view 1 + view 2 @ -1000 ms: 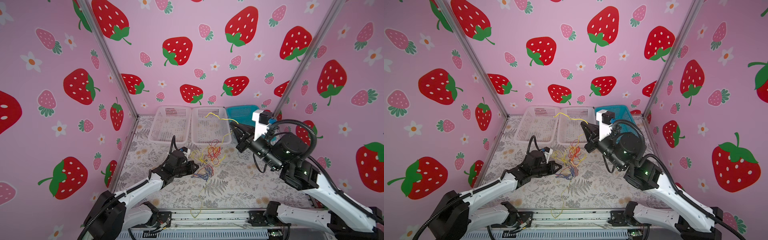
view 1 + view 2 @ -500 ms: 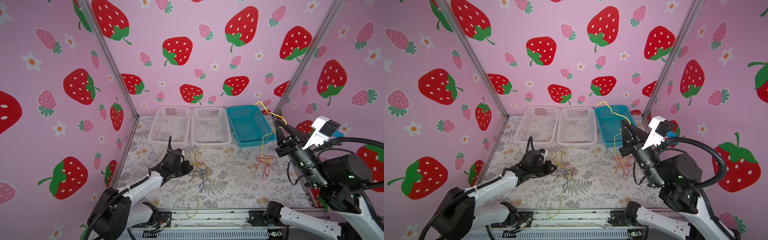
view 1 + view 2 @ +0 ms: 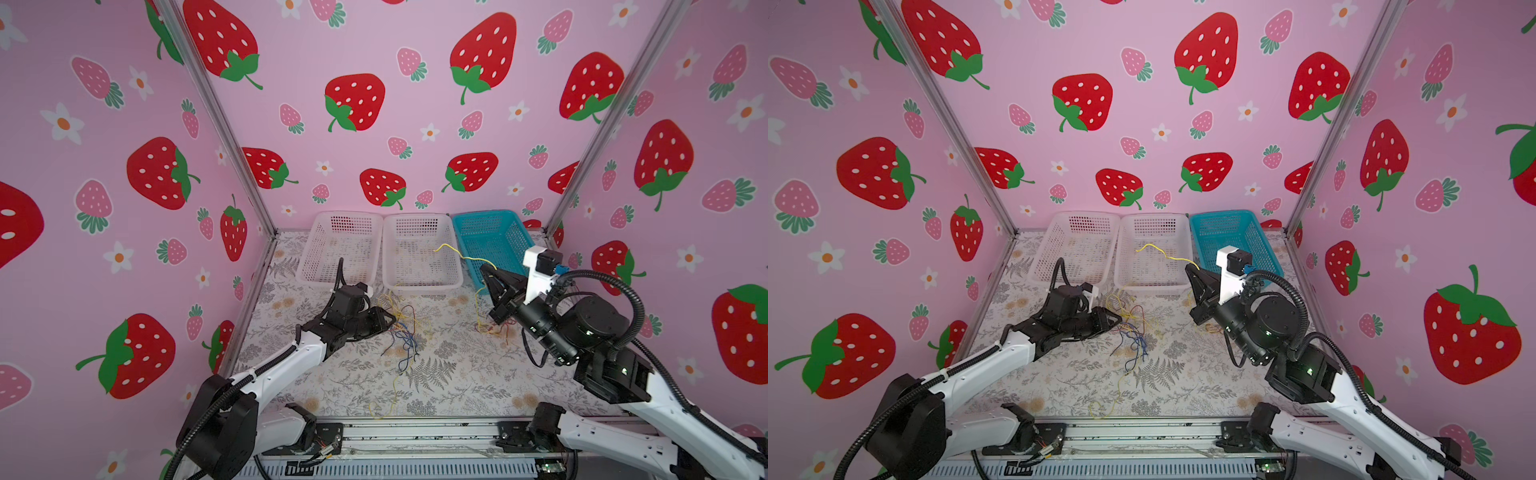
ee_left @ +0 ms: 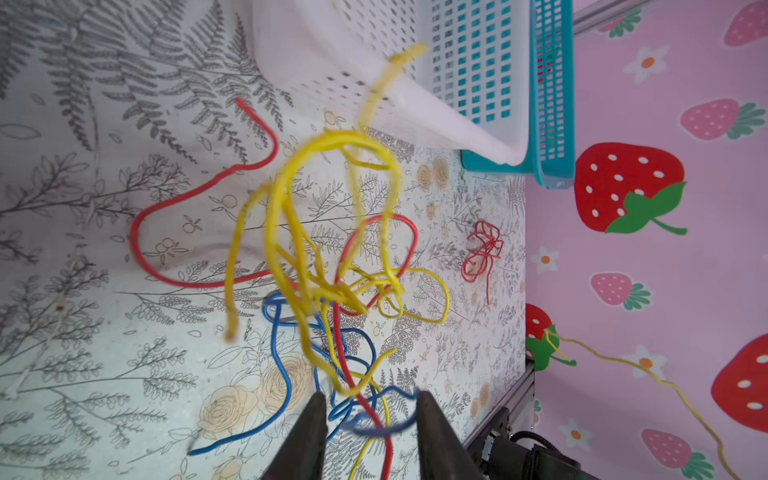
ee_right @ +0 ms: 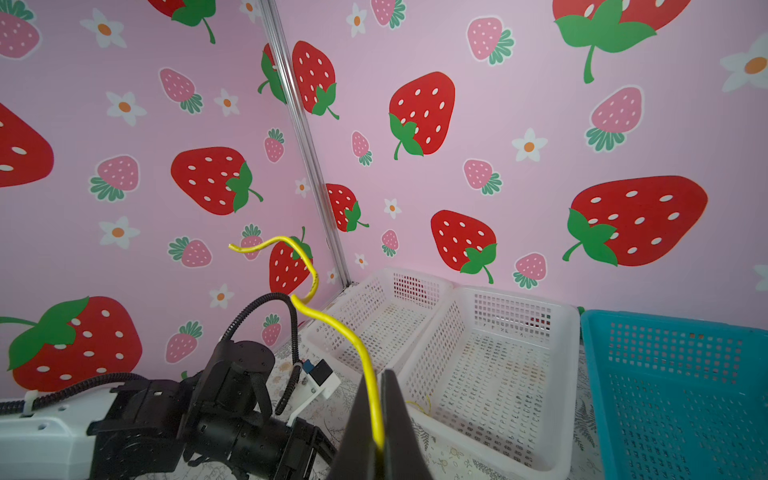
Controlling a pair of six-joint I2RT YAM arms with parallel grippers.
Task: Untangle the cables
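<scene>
the right gripper (image 5: 377, 376) is clamping one yellow cable (image 5: 328, 321), raised beside the middle white basket (image 3: 422, 286), apart from the tangle (image 3: 405, 332) lying on the table (image 3: 449, 374). the left gripper (image 4: 369, 395) is sitting at that tangle, jaws apart; next is probably releasing the strand into a basket.

Present were two white baskets (image 3: 308, 262) (image 3: 424, 286), one blue basket (image 3: 494, 245), two robot arms (image 3: 282, 370) (image 3: 681, 428), one uncountable tangle of yellow, red and blue cables (image 3: 405, 328), one raised yellow cable (image 5: 374, 395) and one small red bundle (image 4: 482, 253).
</scene>
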